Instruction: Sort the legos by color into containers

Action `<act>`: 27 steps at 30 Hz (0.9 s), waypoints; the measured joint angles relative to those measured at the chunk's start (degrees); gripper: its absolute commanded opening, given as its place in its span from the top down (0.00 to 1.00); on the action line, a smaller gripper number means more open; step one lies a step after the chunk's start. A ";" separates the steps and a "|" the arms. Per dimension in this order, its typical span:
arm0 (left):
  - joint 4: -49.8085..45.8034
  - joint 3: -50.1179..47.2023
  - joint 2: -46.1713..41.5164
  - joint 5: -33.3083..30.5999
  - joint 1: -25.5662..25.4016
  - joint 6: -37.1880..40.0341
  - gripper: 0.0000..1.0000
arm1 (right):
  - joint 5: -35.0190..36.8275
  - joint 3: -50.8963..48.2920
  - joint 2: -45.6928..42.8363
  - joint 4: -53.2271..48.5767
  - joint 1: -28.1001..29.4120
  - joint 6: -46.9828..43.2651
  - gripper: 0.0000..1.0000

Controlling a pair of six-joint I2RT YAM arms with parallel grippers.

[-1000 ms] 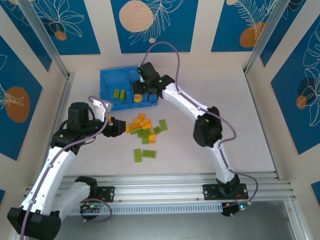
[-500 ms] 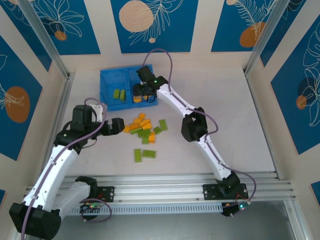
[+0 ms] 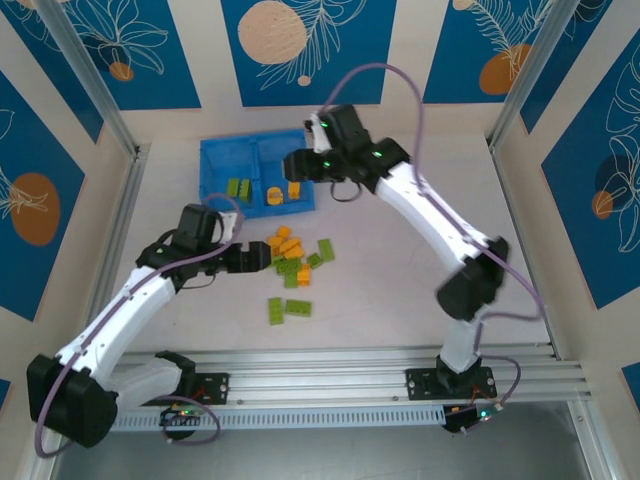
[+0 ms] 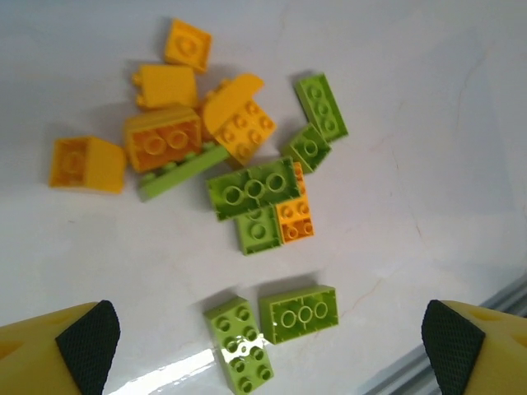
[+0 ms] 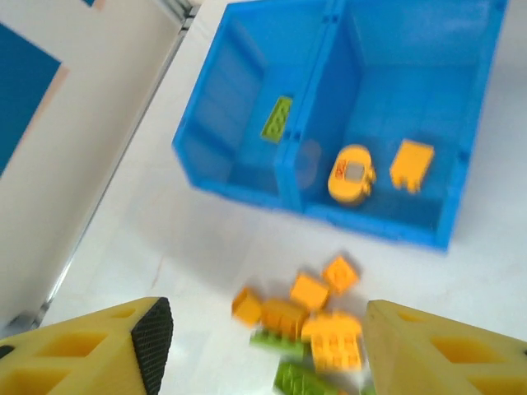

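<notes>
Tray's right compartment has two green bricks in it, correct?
No. The two bricks in the tray's right compartment are orange-yellow, not green; the right wrist view shows them. A green brick lies in the left compartment.

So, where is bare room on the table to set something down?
Free: the table between the lego pile and the right wall, and the far half of both tray compartments. Crowded: the pile just in front of the tray.

Bright, even overhead light, with short soft shadows. Top view sharp. Left wrist view crisp, with a white glare streak on the table (image 4: pixel 165 374) near the bottom edge. Right wrist view motion-blurred; tray (image 5: pixel 247 177) and bricks (image 5: pixel 309 292) smeared.
</notes>
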 measured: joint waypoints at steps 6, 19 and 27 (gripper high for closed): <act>3.89 -0.22 8.68 -4.13 -6.36 -7.21 0.00 | 1.22 -23.08 -19.19 -0.66 -3.76 2.80 0.15; 9.88 5.44 33.24 -13.57 -13.44 -14.29 0.00 | 0.26 -35.93 -28.50 -1.60 -7.48 7.26 0.04; 11.78 7.72 36.20 -16.96 -13.44 -14.40 0.23 | -0.09 -35.98 -28.76 -1.57 -7.48 7.34 0.04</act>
